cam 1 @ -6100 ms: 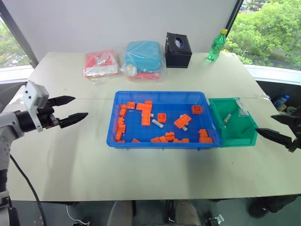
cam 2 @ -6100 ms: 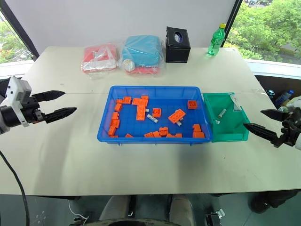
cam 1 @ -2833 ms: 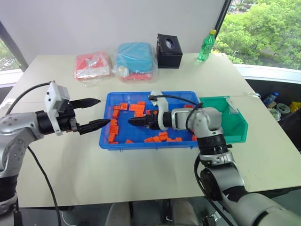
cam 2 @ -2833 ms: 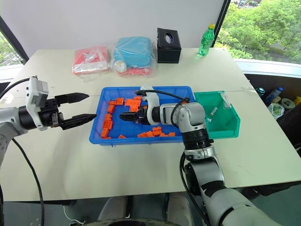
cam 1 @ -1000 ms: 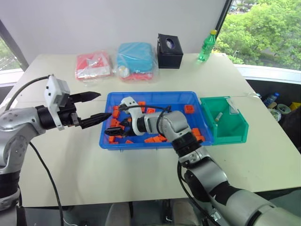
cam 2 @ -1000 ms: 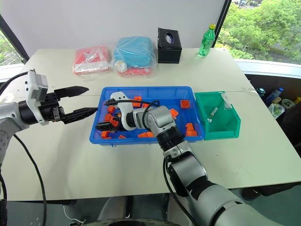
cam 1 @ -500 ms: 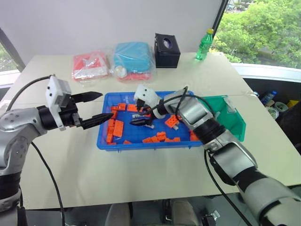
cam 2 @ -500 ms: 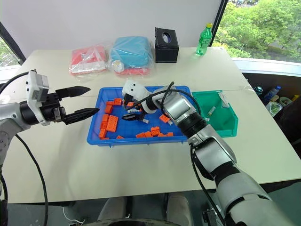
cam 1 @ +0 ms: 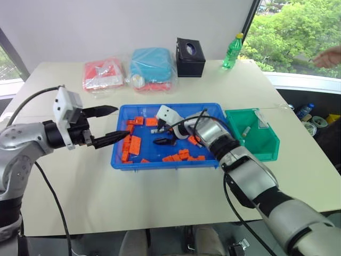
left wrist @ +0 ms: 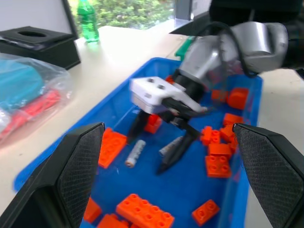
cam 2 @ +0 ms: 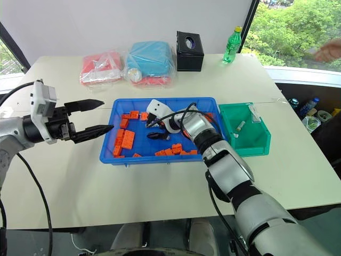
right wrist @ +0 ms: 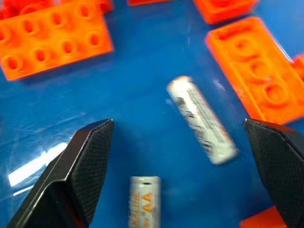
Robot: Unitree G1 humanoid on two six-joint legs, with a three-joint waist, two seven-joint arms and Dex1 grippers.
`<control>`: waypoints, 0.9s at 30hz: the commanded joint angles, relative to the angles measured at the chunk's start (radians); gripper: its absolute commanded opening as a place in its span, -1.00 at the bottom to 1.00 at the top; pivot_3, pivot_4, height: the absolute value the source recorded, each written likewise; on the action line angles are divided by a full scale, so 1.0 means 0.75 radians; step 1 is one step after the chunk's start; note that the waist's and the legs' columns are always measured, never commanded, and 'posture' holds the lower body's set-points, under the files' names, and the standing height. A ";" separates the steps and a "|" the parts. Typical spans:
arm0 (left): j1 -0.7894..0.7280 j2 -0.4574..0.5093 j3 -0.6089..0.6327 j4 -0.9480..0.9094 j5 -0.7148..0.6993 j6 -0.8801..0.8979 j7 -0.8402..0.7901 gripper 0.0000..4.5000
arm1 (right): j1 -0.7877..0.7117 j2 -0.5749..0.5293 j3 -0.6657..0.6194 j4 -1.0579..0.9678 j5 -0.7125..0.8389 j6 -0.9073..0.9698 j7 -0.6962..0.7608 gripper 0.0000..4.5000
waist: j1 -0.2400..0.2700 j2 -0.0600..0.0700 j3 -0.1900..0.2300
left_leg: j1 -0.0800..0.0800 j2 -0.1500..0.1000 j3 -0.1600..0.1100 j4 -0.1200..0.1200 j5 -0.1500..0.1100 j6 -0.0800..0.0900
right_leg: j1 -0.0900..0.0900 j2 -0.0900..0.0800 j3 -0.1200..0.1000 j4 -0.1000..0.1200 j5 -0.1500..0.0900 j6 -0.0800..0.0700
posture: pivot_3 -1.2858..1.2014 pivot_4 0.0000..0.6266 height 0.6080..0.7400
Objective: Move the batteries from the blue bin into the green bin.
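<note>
The blue bin (cam 1: 151, 154) lies mid-table and holds many orange bricks (cam 1: 132, 144). My right gripper (cam 1: 161, 140) reaches down into its middle, open, its fingers (right wrist: 80, 171) standing either side of two silvery batteries (right wrist: 202, 118) (right wrist: 144, 202) on the bin floor, touching neither. In the left wrist view the same batteries (left wrist: 135, 153) lie below that gripper. The green bin (cam 1: 258, 143) stands against the blue bin's right end with one battery (cam 1: 246, 129) inside. My left gripper (cam 1: 121, 122) hovers open, empty, just outside the blue bin's left rim.
At the table's back stand a black tissue box (cam 1: 191, 49), a green bottle (cam 1: 231, 52), a teal pouch (cam 1: 153, 63) and a red pouch (cam 1: 102, 73). A person's hand (cam 1: 327, 56) shows at the far right, beyond the table.
My right gripper has swung from the blue bin's left end to its middle, rolling at the wrist and staying open. The left gripper has moved nearer the blue bin's left rim.
</note>
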 commanded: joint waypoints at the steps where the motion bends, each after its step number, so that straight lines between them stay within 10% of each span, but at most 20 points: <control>1: -0.002 0.019 0.009 -0.050 -0.020 0.001 -0.015 1.00 | -0.053 0.014 -0.055 0.087 -0.011 -0.009 0.033 0.74 | 0.001 0.000 0.000 | 0.000 0.000 0.000 0.000 0.000 0.000 | 0.000 0.000 0.000 0.000 0.000 0.000 | 0.03 -0.52 0.89; 7: -0.012 0.015 0.006 -0.036 -0.013 -0.002 -0.020 1.00 | -0.067 0.044 -0.121 0.095 -0.003 0.024 0.069 -0.52 | -0.001 0.000 0.000 | 0.000 0.000 0.000 0.000 0.000 0.000 | 0.001 0.000 0.001 0.000 0.000 0.000 | 0.03 -0.52 0.89; 27: -0.137 -0.049 -0.157 0.092 0.016 -0.035 -0.120 1.00 | 0.404 -0.286 -0.711 -1.567 0.346 1.277 -0.228 -0.52 | 0.030 -0.001 0.000 | -0.001 -0.001 -0.002 0.001 0.000 0.000 | 0.001 0.001 0.003 -0.002 0.000 0.000 | 0.03 -0.52 0.89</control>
